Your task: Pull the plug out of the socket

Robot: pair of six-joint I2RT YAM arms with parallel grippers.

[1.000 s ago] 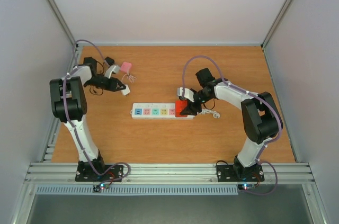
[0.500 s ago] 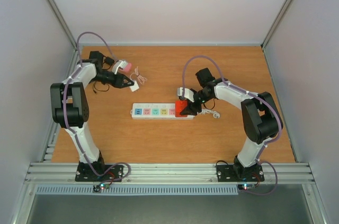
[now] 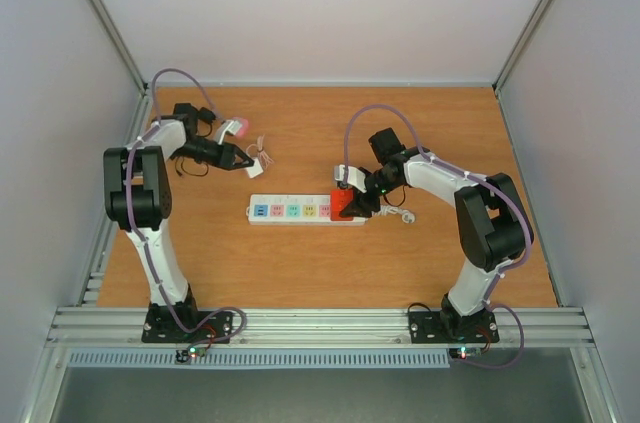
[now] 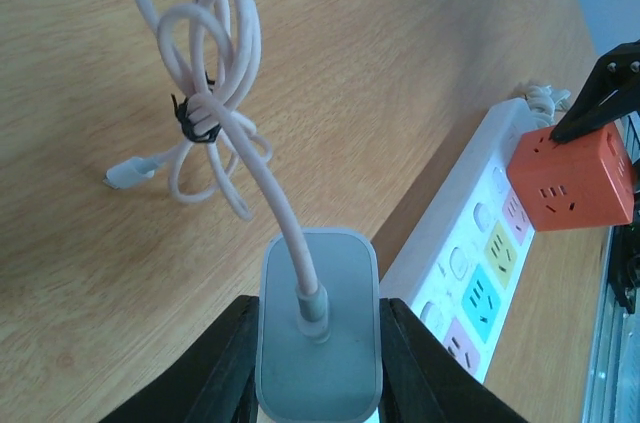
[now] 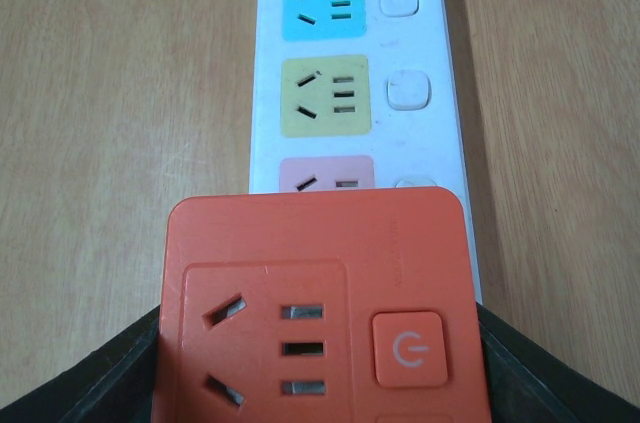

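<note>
The socket (image 3: 300,210) lies flat across the middle of the bench (image 3: 400,263), pastel faces up. As I judge it, the plug (image 4: 318,338) is already off it. My left jaws pinch that pale charger block by its two sides, well apart from the socket toward the far left corner. Its bundled cord (image 4: 215,113) trails onto the wood. My right jaws are clamped on the sides of the orange cube (image 5: 315,313), which sits on the socket's right end. Trouble could come from either side. If I swing the plug further, the loose cord may drag and catch on the pink block (image 3: 237,127) nearby. If I open my left jaws too high, the plug could tumble and roll. If my right arm lifts before letting go, it could wrench the cube out or haul the whole socket askew.
</note>
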